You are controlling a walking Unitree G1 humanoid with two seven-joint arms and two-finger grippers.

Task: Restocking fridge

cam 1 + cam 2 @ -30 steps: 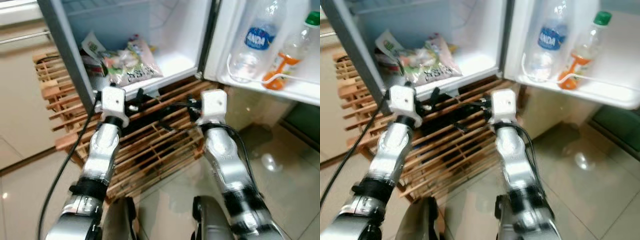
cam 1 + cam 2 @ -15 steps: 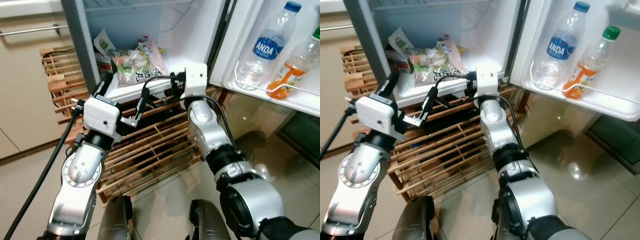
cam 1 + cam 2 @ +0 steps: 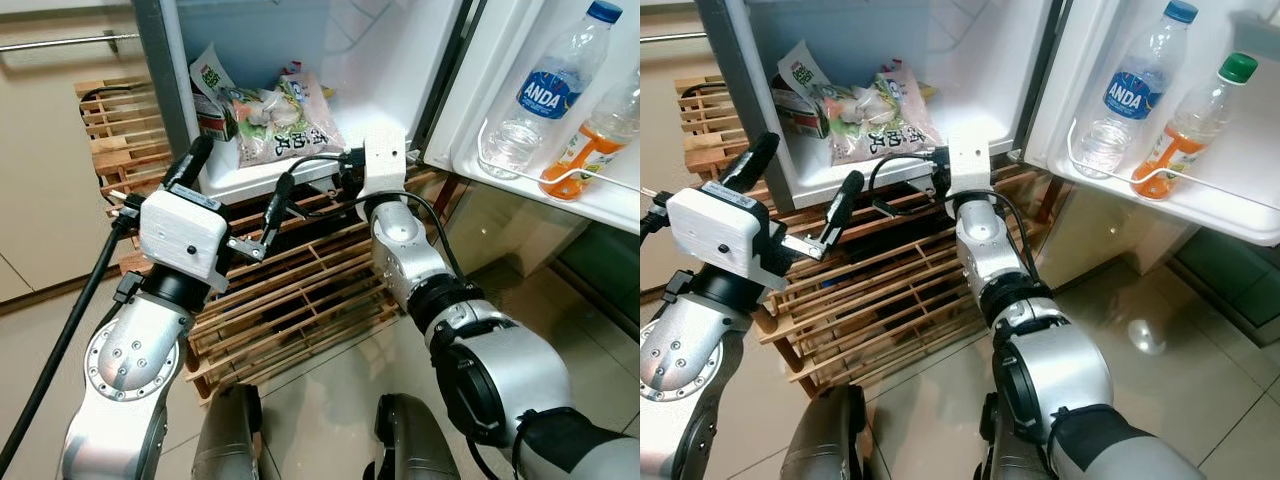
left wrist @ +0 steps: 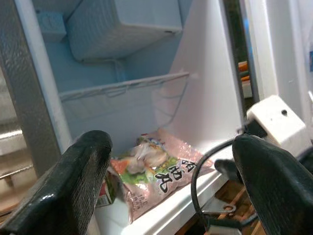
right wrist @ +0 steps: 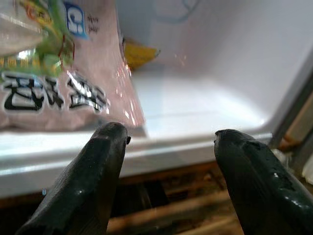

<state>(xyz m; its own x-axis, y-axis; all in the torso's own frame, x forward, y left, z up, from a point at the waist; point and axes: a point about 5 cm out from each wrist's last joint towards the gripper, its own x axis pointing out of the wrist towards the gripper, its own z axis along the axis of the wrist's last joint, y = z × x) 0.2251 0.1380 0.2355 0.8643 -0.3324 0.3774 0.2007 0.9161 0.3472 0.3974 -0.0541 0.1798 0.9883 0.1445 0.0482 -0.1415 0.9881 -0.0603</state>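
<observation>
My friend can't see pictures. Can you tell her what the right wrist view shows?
The right gripper, jaws open, sits at the front edge of the white fridge floor. A pink food packet lies just inside, with something small and yellow behind it.

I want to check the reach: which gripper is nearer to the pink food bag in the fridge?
Right. The right gripper is at the fridge floor's front lip, just before the pink food bag. The left gripper, open, hangs farther back, before the wooden rack.

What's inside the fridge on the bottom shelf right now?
A pink food bag lies there, with a small carton beside it and something yellow behind. The bag covers whatever lies beneath.
</observation>
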